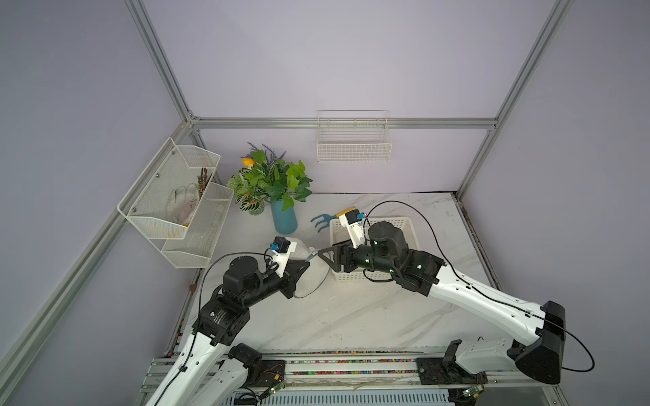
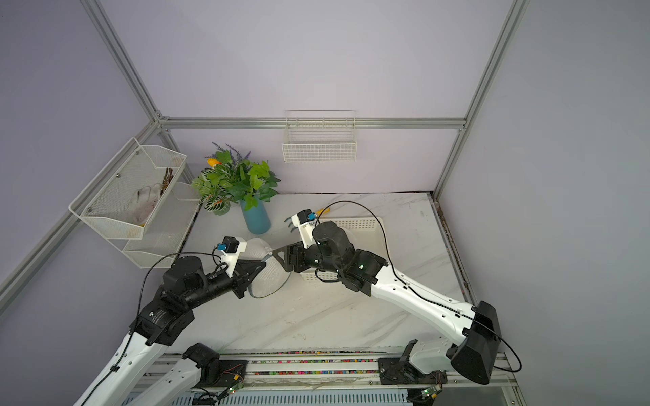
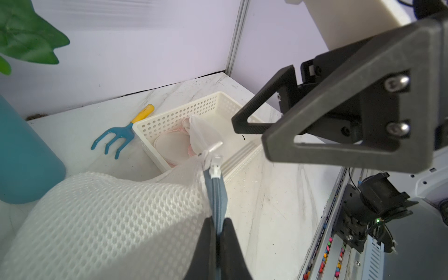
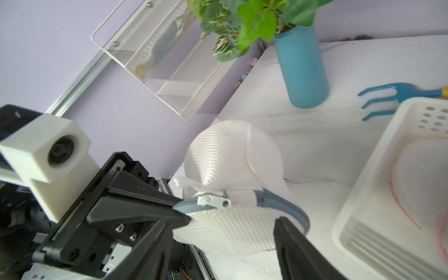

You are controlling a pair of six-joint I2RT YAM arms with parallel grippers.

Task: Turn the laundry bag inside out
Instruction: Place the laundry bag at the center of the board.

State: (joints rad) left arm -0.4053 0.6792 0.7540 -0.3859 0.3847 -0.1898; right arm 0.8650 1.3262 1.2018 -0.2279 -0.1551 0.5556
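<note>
The laundry bag [image 1: 311, 272] is a white mesh pouch with a blue-grey zipper edge, held up above the marble table left of centre in both top views [image 2: 269, 276]. My left gripper [image 3: 219, 221] is shut on the zipper band of the bag [image 3: 109, 213], just below the white zipper pull [image 3: 215, 167]. My right gripper [image 4: 221, 221] is open. Its jaws are empty, just short of the zipper pull [image 4: 213, 200]. In the top views the two grippers [image 1: 306, 264] [image 1: 320, 253] meet tip to tip over the bag's upper corner.
A white perforated basket [image 1: 390, 222] holding a pale pink-trimmed item sits right of the bag, under my right arm. A blue hand rake [image 1: 320, 221] and a blue vase with plants [image 1: 284, 219] stand behind. Wire shelves [image 1: 172, 200] hang on the left wall.
</note>
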